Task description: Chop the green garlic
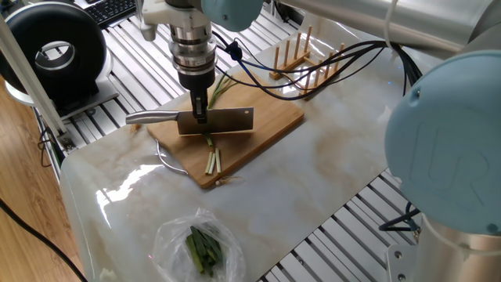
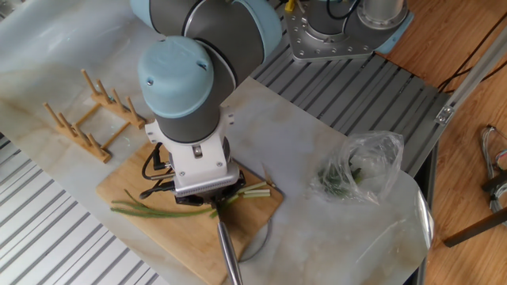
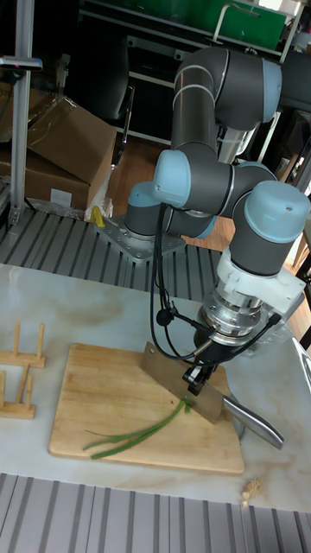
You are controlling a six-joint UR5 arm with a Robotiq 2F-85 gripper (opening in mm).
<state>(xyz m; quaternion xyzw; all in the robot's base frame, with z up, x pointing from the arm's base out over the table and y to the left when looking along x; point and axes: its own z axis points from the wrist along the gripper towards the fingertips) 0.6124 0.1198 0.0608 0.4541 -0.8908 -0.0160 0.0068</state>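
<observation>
Gripper (image 1: 200,116) clamped on cleaver (image 1: 223,120) over bamboo cutting board (image 1: 270,124), blade edge down across green garlic (image 3: 130,437) lying on that board, white cut ends (image 1: 213,162) toward board's near edge, leafy tips toward wooden rack (image 1: 307,61).

bamboo rectangular cutting board (image 1: 262,125): 1 | steel-handled broad-bladed cleaver (image 1: 223,120): 1 | thin white-to-green garlic stalks (image 3: 130,436): about 2–3, count unclear | wooden pegged dish rack (image 1: 309,63): 1 | clear plastic bag of dark green leaves (image 1: 200,244): 1
</observation>
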